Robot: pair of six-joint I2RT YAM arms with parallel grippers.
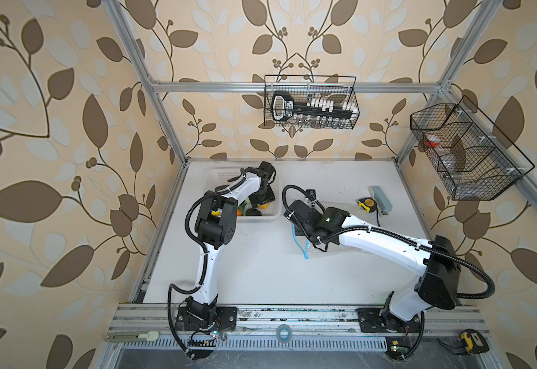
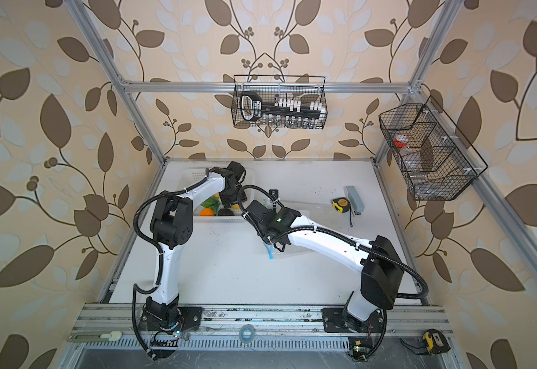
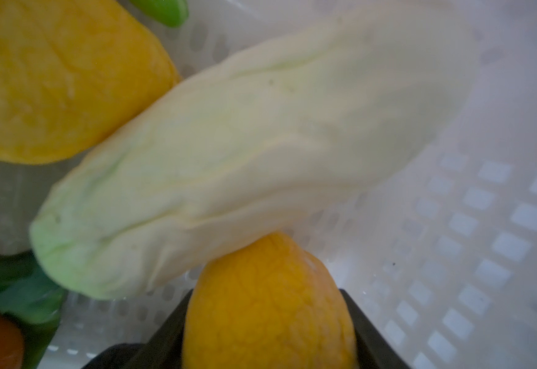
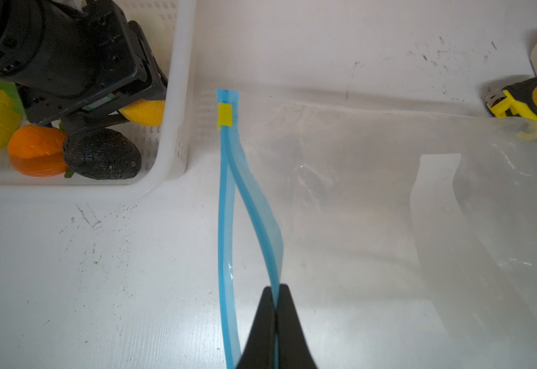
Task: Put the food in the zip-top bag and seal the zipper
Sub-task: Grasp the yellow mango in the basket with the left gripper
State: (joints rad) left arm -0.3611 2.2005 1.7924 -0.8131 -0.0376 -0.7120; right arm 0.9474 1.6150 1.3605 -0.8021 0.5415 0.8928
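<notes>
Where the white perforated basket (image 1: 225,175) stands toward the far left of the tabletop (image 1: 260,274), the left gripper (image 3: 268,319) reaches down into it, jaws set against the two flanks of a lemon (image 3: 270,287) clasped between them. Contents of the basket, all loose: one pale greenish-white vegetable (image 3: 244,153), long and ridged, lying aslant with its underside touching the lemon's tip; one large yellow piece (image 3: 53,80), touching the pale vegetable; one green leaf (image 3: 14,287); one orange (image 4: 33,143); one dark avocado (image 4: 100,156), just beside the orange near the basket's corner. The zip-top bag (image 4: 340,191), clear and crinkled, lies flat on the tabletop just beside the basket, with no food seen in it and its mouth facing the basket. It bears a white label (image 4: 433,191). The zipper (image 4: 225,191), a blue strip with a yellow slider (image 4: 224,115) at one end, is parted: one lip lies on the tabletop while the other bows away from it. The right gripper (image 4: 275,297) has its fingers pressed together, pinching that bowed lip. One yellow-and-black tape measure (image 4: 529,102) rests at the bag's far corner, partly under the plastic.
</notes>
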